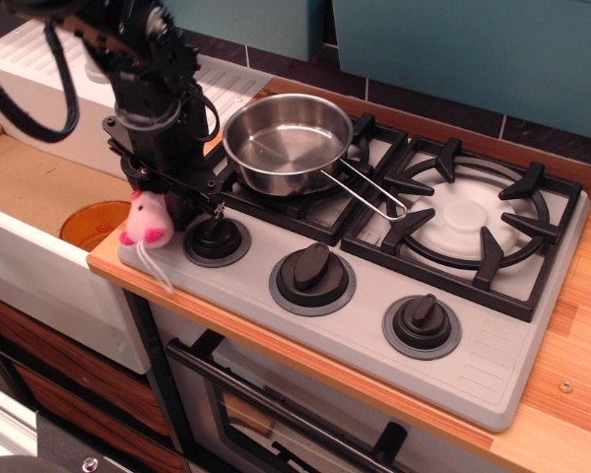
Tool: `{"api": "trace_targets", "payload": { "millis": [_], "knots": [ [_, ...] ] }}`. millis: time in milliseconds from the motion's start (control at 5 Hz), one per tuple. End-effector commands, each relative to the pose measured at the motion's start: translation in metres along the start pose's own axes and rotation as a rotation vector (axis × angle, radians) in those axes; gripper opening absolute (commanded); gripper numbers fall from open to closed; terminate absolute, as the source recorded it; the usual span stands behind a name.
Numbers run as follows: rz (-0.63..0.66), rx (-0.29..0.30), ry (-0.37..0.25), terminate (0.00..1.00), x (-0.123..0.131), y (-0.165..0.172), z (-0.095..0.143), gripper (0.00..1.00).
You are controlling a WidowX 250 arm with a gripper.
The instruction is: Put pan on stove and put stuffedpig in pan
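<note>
The shiny steel pan (288, 141) sits on the left burner grate of the light grey stove (492, 355), its wire handle pointing right and forward. The pale pink stuffedpig (146, 220) hangs at the stove's front left corner, next to the left knob (216, 236). Its white loop string trails down over the stove edge. My black gripper (165, 200) reaches down from the upper left and is shut on the pig's top. The fingertips are partly hidden behind the pig.
A white sink (39, 256) with an orange drain plate (94, 222) lies left of the stove. Two more knobs (312, 275) (421, 322) line the stove's front. The right burner grate (468, 222) carries nothing. A wooden counter edge runs along the front.
</note>
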State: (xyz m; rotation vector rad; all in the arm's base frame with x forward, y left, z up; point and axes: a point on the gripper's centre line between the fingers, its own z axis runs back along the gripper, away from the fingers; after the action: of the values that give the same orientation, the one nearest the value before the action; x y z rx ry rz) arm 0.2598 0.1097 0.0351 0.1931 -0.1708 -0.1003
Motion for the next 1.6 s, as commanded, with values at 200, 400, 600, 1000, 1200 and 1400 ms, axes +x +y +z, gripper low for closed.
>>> {"api": "trace_targets", "payload": {
  "millis": [200, 400, 600, 1000, 1200, 1400],
  "knots": [
    [0.02, 0.104, 0.102, 0.0, 0.063, 0.01, 0.1, 0.0],
    [0.02, 0.101, 0.114, 0.0, 0.085, 0.001, 0.104, 0.0],
    [0.024, 0.091, 0.107, 0.0, 0.1, -0.007, 0.1, 0.0],
    [-0.015, 0.101, 0.041, 0.0, 0.116, -0.021, 0.075, 0.0],
    [-0.028, 0.097, 0.04, 0.0, 0.117, -0.019, 0.075, 1.0],
    [-0.02, 0.094, 0.048, 0.0, 0.117, -0.019, 0.079, 1.0]
  ]
}}
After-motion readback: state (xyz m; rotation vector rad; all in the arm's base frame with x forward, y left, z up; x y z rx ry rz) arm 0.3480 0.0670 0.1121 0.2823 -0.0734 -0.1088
